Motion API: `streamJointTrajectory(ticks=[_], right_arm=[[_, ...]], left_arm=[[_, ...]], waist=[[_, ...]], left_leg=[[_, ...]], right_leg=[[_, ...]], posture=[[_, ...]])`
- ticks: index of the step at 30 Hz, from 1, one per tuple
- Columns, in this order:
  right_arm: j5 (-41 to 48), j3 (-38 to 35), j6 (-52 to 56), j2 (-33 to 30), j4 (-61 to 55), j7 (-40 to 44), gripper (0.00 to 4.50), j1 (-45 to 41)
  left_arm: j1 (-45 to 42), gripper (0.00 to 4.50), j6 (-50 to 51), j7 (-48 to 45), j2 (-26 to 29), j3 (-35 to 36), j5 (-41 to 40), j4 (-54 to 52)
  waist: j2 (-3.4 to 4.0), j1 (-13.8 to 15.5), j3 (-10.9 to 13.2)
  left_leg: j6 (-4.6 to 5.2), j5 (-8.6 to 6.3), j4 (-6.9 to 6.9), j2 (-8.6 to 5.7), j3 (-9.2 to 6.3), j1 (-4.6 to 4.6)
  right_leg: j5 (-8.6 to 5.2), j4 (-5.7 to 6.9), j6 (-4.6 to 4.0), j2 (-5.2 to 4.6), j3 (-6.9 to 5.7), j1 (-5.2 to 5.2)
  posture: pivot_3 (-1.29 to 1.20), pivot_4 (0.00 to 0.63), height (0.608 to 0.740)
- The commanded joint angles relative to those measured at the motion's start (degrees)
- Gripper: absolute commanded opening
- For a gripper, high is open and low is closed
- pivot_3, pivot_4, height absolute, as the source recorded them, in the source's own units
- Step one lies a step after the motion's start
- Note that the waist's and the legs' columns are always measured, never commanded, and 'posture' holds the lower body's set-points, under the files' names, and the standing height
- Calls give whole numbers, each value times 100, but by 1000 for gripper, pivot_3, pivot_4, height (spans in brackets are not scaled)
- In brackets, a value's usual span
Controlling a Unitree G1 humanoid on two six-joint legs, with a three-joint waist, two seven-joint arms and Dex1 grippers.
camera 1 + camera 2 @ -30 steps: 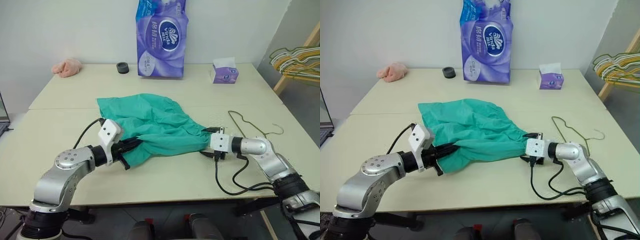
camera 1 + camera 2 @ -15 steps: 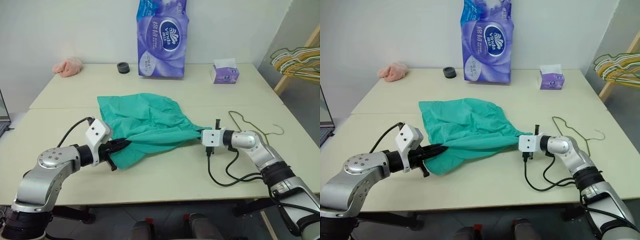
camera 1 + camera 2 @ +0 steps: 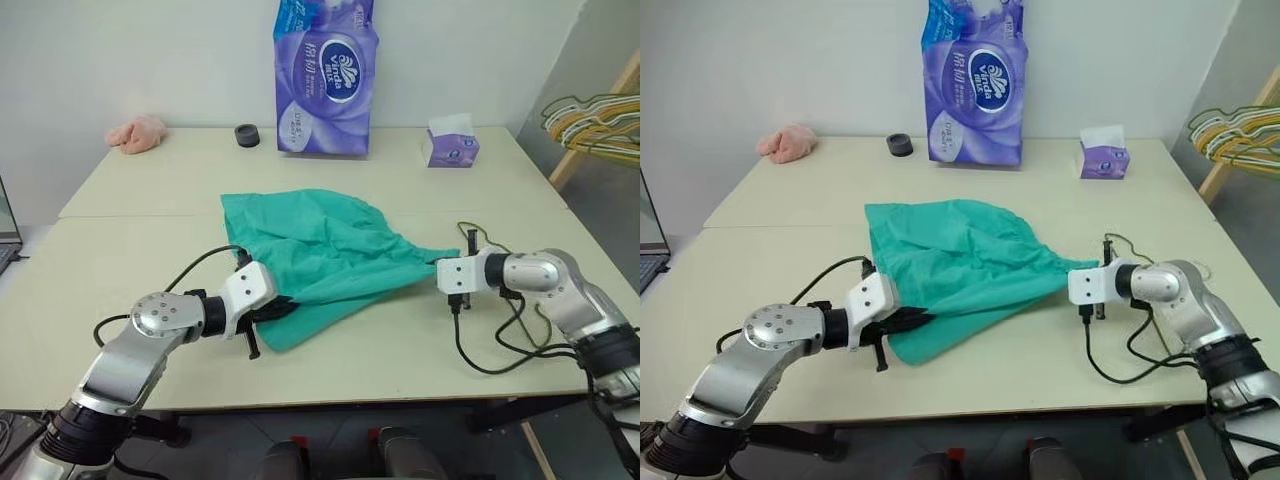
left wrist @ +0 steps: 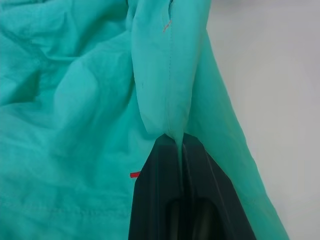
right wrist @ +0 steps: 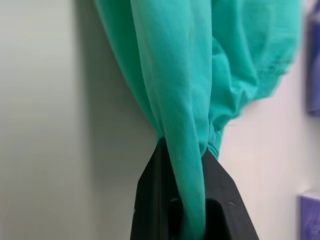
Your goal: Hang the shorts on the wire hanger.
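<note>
Shorts [image 3: 325, 245] lie on your table [image 3: 120, 250], pinched tight by your left gripper [image 3: 283, 308] and right gripper [image 3: 436, 266]. Your wire hanger [image 3: 478, 232] sits behind your right gripper, bare. Hanging is not started.

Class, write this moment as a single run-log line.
left gripper: shut on shorts | right gripper: shut on shorts | wire hanger: on table, unused

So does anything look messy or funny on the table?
Yes: the shorts are bunched and stretched between the left tool and right tool, and the wire hanger sits mostly hidden behind the right arm.
</note>
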Motion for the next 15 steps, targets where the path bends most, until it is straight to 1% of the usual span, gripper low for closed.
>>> streamJointTrajectory(ticks=[1, 4, 6, 7, 9, 11, 12, 13, 15], right_arm=[[801, -389, 1197, -568, -1312, 1037, 70, 379], [1533, -530, 2204, -864, -2219, 1583, 70, 610], [2197, -584, 2960, -1047, -2877, 1989, 70, 722], [2454, -594, 3222, -1165, -3149, 2174, 70, 783], [2867, -588, 3705, -1293, -3452, 2388, 70, 808], [2848, -402, 3810, -1235, -3322, 2409, 70, 689], [2792, -260, 3934, -940, -2951, 2265, 70, 464], [2618, -100, 3899, -632, -2414, 2115, 70, 162], [2220, 97, 3721, 51, -955, 1737, 70, -699]], left_arm=[[34, 0, -167, -629, 503, 139, -75, -148], [163, 0, -83, -1334, 1021, 210, -391, -317], [328, 0, 205, -1868, 1382, 313, -882, -565], [418, 0, 389, -2083, 1532, 379, -1148, -687], [543, 0, 574, -2297, 1711, 423, -1394, -780], [419, 0, 780, -2122, 1508, 252, -1375, -539], [146, 0, 696, -1912, 1193, 12, -1094, -105], [-216, 0, 509, -1680, 850, -241, -714, 408], [-1162, 0, 92, -1206, 150, -615, 9, 1599]], waist=[[1, -9, 1], [3, -23, 2], [4, -34, 3], [5, -35, 3], [6, -17, 4], [6, -4, 4], [5, 6, 4], [4, 11, 0], [-4, 11, 7]], left_leg=[[0, 0, -1, 0, 0, 0], [0, 0, -1, 5, -2, 3], [1, 0, -1, 5, -2, 4], [0, 0, 0, 5, -1, 5], [1, 0, 0, 7, -3, 7], [1, 0, 1, 5, -2, 8], [1, 0, 5, 4, -1, 9], [1, 0, 9, 3, -1, 11], [14, 9, 25, -3, 0, 30]], right_leg=[[0, 1, 0, 0, 0, -2], [-3, 4, -3, 3, -4, -3], [-3, 5, -2, 3, -4, -1], [-4, 5, -1, 4, -6, -2], [-15, 3, 13, 3, -10, 1], [-20, 0, 22, 3, -15, 3], [-21, 0, 24, 3, -16, 6], [-20, 0, 30, 4, -18, 9], [-9, 1, 38, 29, -23, 23]], posture=[[-136, 68, 740], [-136, 69, 740], [-136, 69, 740], [-136, 69, 740], [-130, 73, 740], [-117, 69, 740], [-117, 69, 740], [-118, 70, 740], [-116, 68, 740]])
